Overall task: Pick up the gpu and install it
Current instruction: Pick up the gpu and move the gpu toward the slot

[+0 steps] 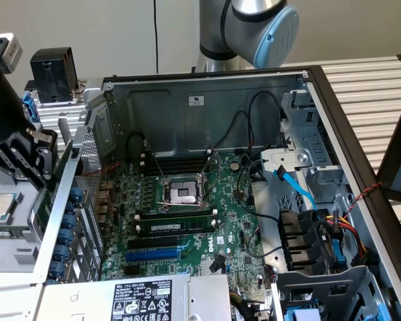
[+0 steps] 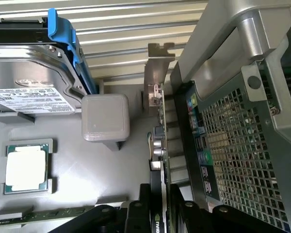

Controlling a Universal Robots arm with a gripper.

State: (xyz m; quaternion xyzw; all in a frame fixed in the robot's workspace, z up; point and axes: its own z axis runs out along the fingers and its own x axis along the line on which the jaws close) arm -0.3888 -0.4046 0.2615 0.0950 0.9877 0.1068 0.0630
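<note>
Gripper (image 1: 28,159) at exterior view's left, outside open computer case (image 1: 207,100), above parts tray (image 2: 87,194); jaws pinching gpu (image 2: 157,191) edge-on, card just beside case's perforated rear wall (image 2: 233,145). Pick-up looks done, card seemingly clear of tray. Install remains: blue slot (image 1: 154,255) on motherboard (image 1: 207,221) unfilled, card not yet inside case

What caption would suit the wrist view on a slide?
Claw grips the gpu edge-on beside the perforated computer case, hard drive nearby.
</note>
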